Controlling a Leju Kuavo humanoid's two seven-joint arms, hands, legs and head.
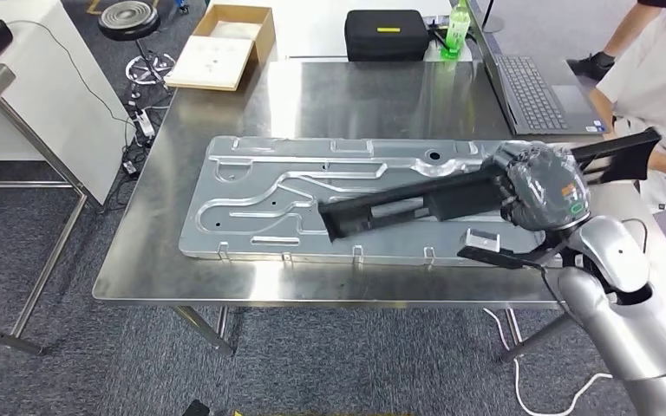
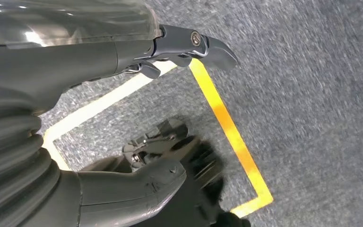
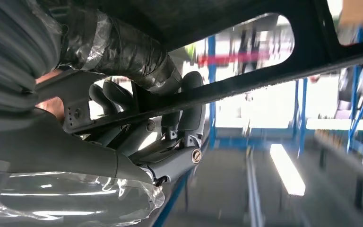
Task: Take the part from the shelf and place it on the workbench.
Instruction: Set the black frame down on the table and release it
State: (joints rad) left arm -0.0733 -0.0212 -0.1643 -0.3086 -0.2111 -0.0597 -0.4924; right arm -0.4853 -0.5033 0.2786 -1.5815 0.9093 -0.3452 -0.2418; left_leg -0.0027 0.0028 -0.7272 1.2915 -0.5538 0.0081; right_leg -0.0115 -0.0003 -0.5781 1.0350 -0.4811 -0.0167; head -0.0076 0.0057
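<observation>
The part is a long black plastic bar (image 1: pixel 416 201) with cut-outs. My right hand (image 1: pixel 539 186) grips it near its middle, just above the steel workbench (image 1: pixel 355 95). The bar's left end hangs over a large stamped metal panel (image 1: pixel 260 195) that lies flat on the bench, and its right end (image 1: pixel 629 149) sticks out past the bench edge. In the right wrist view my fingers (image 3: pixel 137 101) wrap round the bar (image 3: pixel 246 85). My left hand (image 2: pixel 123 123) hangs over grey carpet, fingers apart, holding nothing.
At the back of the bench stand a black case (image 1: pixel 386 35), a green bottle (image 1: pixel 456 29) and an open laptop (image 1: pixel 533 82). A person in white (image 1: pixel 655 78) sits at the right. A cardboard box (image 1: pixel 225 43) and a stool (image 1: pixel 130 17) lie beyond. Yellow floor tape (image 2: pixel 227 123) runs below my left hand.
</observation>
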